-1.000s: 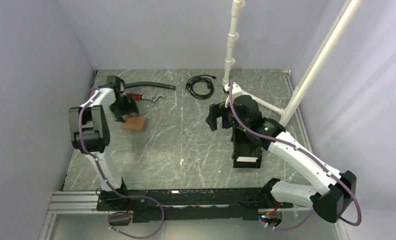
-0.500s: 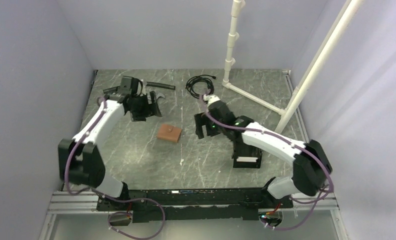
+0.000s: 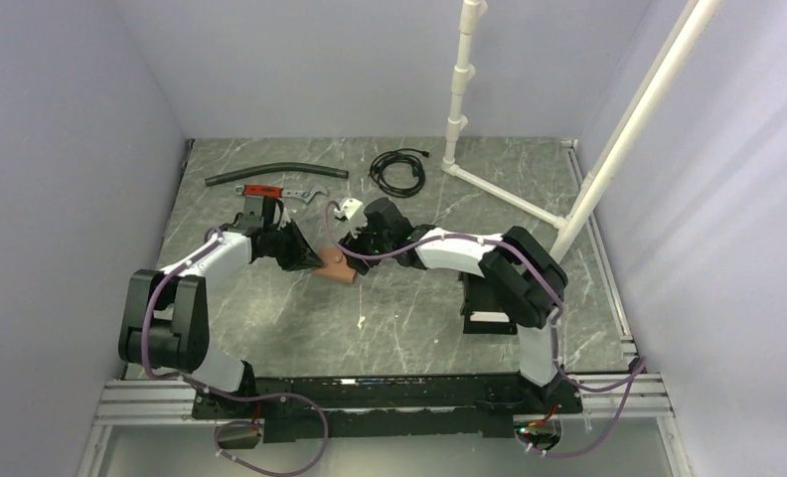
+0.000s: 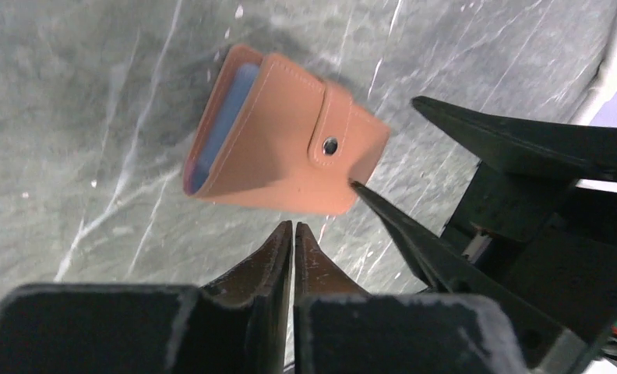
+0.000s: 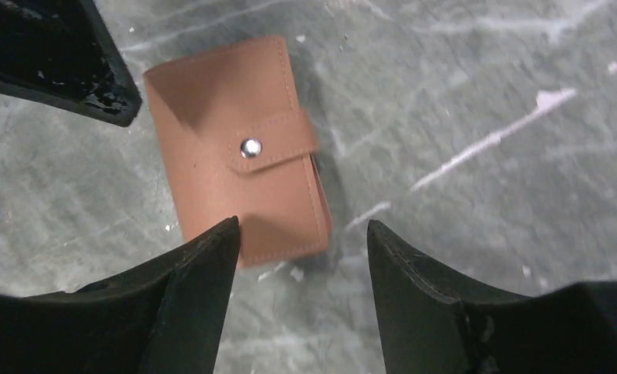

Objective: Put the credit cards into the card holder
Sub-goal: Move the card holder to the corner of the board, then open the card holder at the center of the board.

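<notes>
A tan leather snap wallet (image 3: 336, 266) lies shut on the table between my two grippers. In the left wrist view a bluish credit card edge (image 4: 221, 125) shows inside the wallet (image 4: 282, 148). My left gripper (image 4: 293, 227) is shut with nothing in it, its tip just short of the wallet's near edge. My right gripper (image 5: 301, 234) stands open over the wallet's (image 5: 235, 156) other end, one finger over a corner. The black card holder (image 3: 489, 320) sits to the right, mostly hidden by the right arm, with a pale strip at its near end.
A red-handled wrench (image 3: 275, 191) and a black hose (image 3: 270, 174) lie at the back left. A coiled black cable (image 3: 397, 171) lies at the back centre. A white pipe frame (image 3: 509, 199) rises at the back right.
Both arms have swung in to the wallet, which now lies further right than a second ago. The left gripper has gone from open to shut. The right jaws have narrowed.
</notes>
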`<state>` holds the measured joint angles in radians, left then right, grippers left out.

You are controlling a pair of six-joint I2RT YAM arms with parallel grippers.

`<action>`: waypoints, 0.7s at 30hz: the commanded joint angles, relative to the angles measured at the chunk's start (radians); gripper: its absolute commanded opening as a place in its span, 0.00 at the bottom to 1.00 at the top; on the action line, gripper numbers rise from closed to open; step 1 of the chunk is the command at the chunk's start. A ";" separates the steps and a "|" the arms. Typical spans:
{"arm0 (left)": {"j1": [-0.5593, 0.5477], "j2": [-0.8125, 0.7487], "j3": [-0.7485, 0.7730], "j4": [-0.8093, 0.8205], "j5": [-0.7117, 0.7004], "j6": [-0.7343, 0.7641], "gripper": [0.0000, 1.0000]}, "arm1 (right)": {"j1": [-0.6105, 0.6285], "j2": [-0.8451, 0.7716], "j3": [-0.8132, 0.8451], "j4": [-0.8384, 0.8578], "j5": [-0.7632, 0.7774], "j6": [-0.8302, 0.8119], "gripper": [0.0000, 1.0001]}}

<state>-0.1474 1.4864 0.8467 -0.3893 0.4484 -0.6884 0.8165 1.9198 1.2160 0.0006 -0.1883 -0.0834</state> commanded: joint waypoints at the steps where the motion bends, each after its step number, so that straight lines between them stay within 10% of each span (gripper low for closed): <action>1: 0.003 0.009 0.016 0.134 0.008 -0.037 0.10 | -0.003 0.053 0.055 0.185 -0.137 -0.092 0.62; 21: 0.009 0.212 0.017 0.092 -0.085 -0.025 0.00 | 0.009 0.168 0.010 0.342 -0.214 -0.269 0.49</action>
<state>-0.1368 1.6543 0.8684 -0.2588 0.4496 -0.7425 0.8246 2.0602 1.2259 0.2890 -0.4046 -0.3122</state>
